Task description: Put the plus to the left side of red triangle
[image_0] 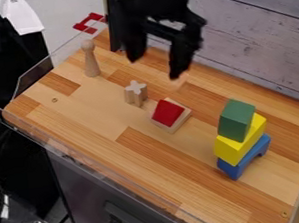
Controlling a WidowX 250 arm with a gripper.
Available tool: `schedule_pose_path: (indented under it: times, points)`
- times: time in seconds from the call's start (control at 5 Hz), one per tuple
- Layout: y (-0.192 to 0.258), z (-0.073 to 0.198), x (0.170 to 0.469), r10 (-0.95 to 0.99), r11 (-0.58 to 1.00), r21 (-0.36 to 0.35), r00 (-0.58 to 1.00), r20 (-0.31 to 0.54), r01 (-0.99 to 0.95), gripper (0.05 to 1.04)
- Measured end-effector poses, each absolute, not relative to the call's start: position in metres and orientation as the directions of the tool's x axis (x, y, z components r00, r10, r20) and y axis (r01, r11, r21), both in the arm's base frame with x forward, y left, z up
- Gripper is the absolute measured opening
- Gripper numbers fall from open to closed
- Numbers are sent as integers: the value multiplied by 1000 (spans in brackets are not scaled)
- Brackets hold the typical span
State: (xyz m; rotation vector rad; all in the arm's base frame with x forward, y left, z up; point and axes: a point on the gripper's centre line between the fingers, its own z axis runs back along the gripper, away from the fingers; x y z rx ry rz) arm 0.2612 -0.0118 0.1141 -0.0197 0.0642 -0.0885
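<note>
Camera view: one plain wooden plus [135,94], one red-faced triangle block [167,112], one peg figure [90,59], three stacked blocks [237,144]; gripper [156,67] jaws parted, released.

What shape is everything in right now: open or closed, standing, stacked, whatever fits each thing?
Gripper: open, holding nothing, above the table
Plus: standing on end, plus-shaped face up
Red triangle: on the table, red side visible
Wooden peg: upright
Green block: stacked on the yellow
Yellow block: mid-stack
Blue block: bottom of the stack
</note>
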Motion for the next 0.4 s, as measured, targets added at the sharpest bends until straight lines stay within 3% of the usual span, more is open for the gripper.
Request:
schedule_pose_path:
  times: [0.4]
  points:
    - [-47, 120, 252, -116, 993, -34, 991, -63, 114, 998]
